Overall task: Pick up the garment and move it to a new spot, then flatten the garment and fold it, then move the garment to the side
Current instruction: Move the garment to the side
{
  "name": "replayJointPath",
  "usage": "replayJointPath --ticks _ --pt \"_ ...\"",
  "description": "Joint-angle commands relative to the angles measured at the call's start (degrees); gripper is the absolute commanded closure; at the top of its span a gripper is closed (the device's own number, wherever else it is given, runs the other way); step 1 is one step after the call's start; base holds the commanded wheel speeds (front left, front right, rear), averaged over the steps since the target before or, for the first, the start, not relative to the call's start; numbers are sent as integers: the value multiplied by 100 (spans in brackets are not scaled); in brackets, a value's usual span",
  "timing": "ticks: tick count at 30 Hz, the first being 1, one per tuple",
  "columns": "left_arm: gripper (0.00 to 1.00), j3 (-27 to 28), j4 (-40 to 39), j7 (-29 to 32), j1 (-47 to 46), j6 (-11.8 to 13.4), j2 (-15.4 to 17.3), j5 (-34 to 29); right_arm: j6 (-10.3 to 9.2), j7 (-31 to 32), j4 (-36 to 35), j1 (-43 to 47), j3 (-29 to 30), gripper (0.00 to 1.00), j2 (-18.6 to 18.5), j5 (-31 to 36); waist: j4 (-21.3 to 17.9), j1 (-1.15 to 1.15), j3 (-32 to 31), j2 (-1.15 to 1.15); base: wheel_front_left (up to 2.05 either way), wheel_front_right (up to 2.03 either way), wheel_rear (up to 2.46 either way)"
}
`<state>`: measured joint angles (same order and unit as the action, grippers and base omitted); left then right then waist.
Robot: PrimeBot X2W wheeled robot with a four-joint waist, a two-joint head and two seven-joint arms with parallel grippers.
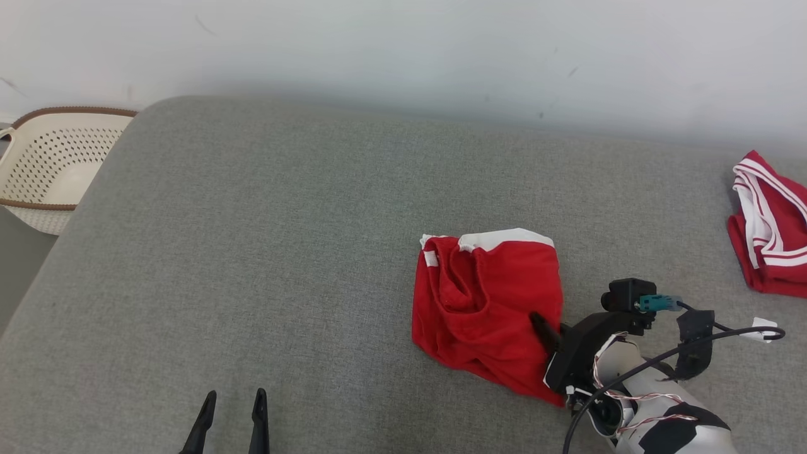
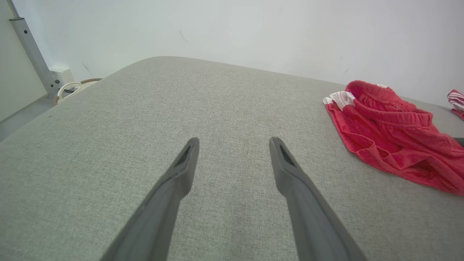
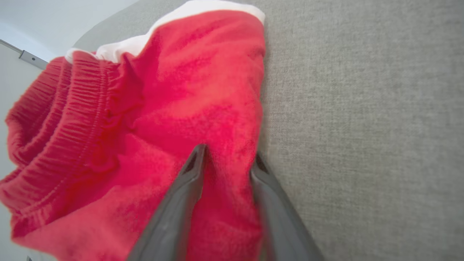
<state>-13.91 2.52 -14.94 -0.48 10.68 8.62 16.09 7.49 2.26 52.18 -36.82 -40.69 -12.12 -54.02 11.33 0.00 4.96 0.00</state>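
Straddling a fold of the red garment, which lies right-of-centre on the grey padded surface, the right end effector stands part-closed, evidently to lift; firm pinch cannot be confirmed; left end effector spread, idle.

A grey fabric-covered surface carries a crumpled red garment with a white hem, lying at the fingertips of the right hand. A second garment, red with white stripes, lies well to that hand's right.
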Motion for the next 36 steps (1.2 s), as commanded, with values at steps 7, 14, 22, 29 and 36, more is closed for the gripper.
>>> replayJointPath --ticks 7,14,22,29,36 --pt "0 106 39 -31 -18 -28 -16 -35 0 -245 -200 -49 -123 100 -157 -56 -90 0 6 0 0 0 0" --pt "0 165 -5 -30 30 -37 1 -58 0 -419 -368 -338 -292 100 -483 84 -335 0 -15 0 0 0 0" --pt "0 216 -79 -31 -91 -86 32 -108 0 -344 -496 -1033 -579 100 -993 429 -687 0 185 0 0 0 0" --pt "0 261 -265 -30 -239 -126 94 -224 0 -198 -533 -1683 -828 100 -1542 668 -1003 0 549 0 0 0 0" --pt "0 279 -440 22 -418 -128 246 -339 0 -189 -432 -2129 -955 100 -1948 613 -1247 0 892 0 0 0 0"
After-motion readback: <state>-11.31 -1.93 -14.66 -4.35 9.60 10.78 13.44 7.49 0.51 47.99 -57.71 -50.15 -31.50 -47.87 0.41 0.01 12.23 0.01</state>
